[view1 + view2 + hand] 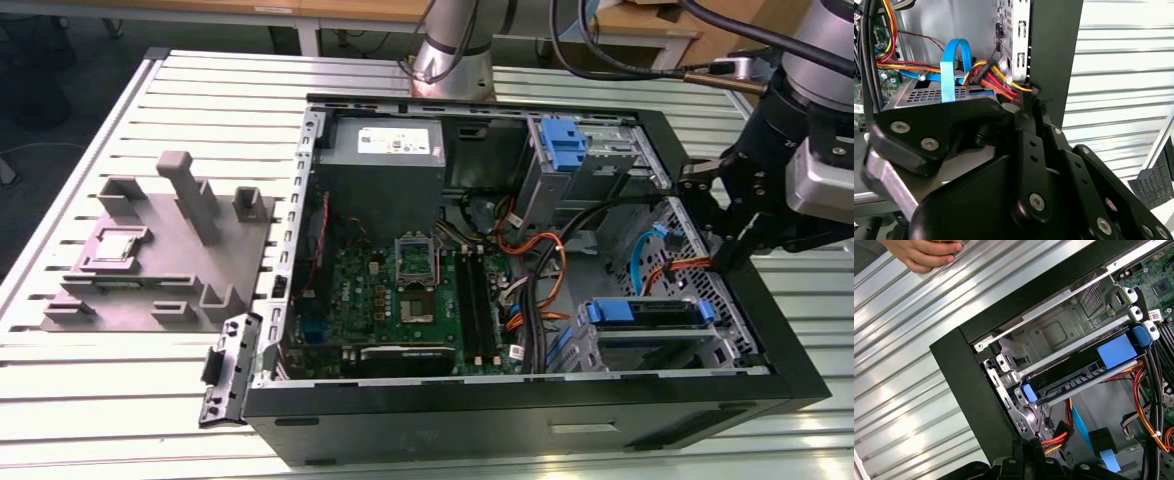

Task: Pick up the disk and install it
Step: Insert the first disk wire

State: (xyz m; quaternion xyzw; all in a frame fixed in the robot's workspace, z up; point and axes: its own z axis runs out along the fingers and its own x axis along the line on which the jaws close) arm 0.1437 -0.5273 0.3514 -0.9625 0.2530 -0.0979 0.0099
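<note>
Robot hand point(731, 215) poised over the open computer case's point(747, 290) rim at 3 o'clock in the exterior view, fingers nearly closed, disk point(650, 312) seated in the drive cage point(667, 350) at 5 o'clock with blue rails showing, empty bay beneath it, a person's hand point(921, 254) on the slatted counter point(80, 420) beyond.

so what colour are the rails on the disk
Blue, clearest in the first wrist view on the disk.

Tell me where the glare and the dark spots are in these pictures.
Exterior view: ceiling light reflects as bright patches on the slatted table near its front edge, while the case interior stays dim. First wrist view: broad glare streaks on the table slats, and the drive bay is partly in shadow. Second wrist view: the gripper is dark and close up.
</note>
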